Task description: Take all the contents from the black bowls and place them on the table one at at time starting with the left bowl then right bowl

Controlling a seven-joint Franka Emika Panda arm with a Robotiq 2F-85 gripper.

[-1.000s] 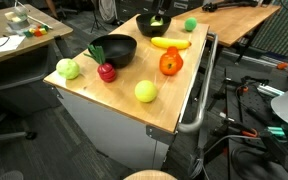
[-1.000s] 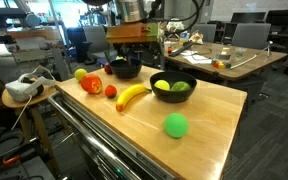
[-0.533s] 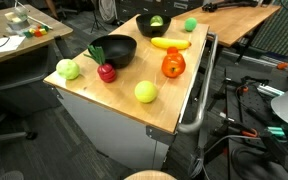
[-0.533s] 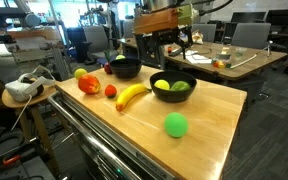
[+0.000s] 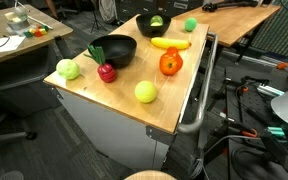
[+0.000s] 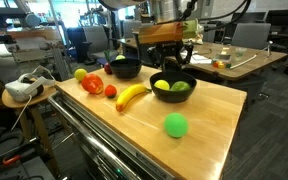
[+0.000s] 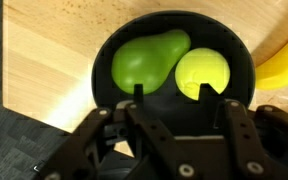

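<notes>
Black bowl (image 7: 209, 24) with 1 green and 1 yellow fruit

We see the bowl (image 7: 236, 45) on the table (image 7: 44, 60); in it the pear (image 7: 144, 62) lies at nine o'clock, the round fruit (image 7: 203, 74) at three, and the banana (image 7: 282, 62) lies outside its rim at three o'clock.

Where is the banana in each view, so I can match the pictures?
In an exterior view: the banana lies just in front of the far black bowl, at upper centre.
In an exterior view: the banana lies left of the black bowl, at centre.
Wrist view: only part of the banana shows, at the right edge beside the black bowl.
Shared landmark: that black bowl with the green and yellow fruits.
</notes>
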